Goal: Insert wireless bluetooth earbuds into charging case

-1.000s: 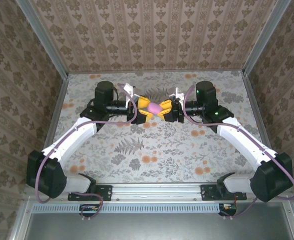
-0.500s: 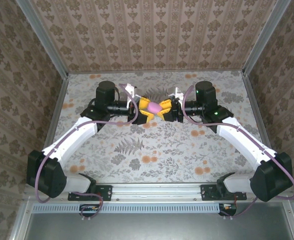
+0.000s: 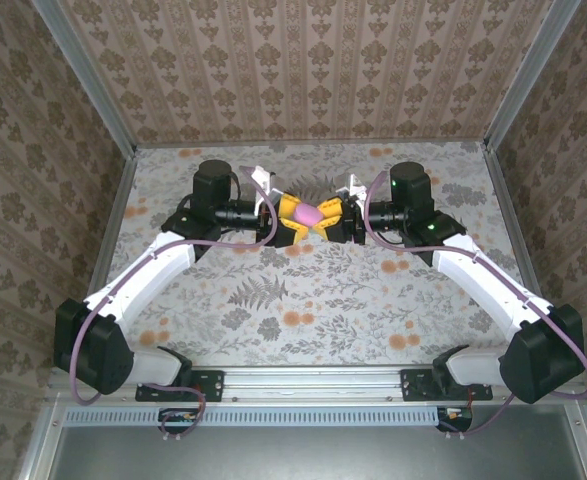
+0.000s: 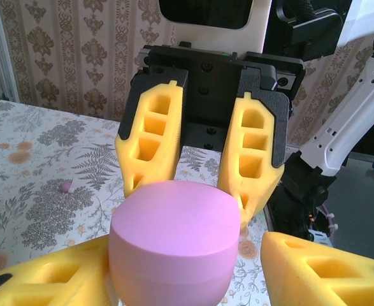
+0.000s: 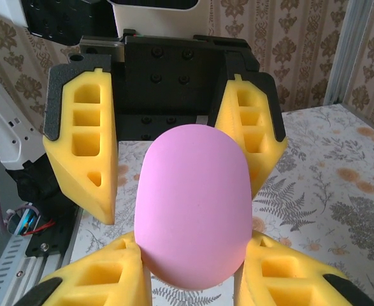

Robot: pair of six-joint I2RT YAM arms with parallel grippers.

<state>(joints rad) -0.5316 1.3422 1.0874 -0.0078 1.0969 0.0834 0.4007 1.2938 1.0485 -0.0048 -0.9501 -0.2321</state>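
Above floral-patterned table (image 3: 303, 300), rounded pink plastic charging case (image 5: 192, 204) clamped between yellow fingers (image 5: 110, 280) of right gripper (image 5: 192, 245); left gripper (image 4: 187, 252) spread apart either side of case, not gripping.

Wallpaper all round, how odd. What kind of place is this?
Most likely a robot test booth, not a real room: patterned wallpaper walls set in a bare metal frame, a floral tabletop, and the left arm and right arm bolted to a rail at its near edge, meeting at a pink case.
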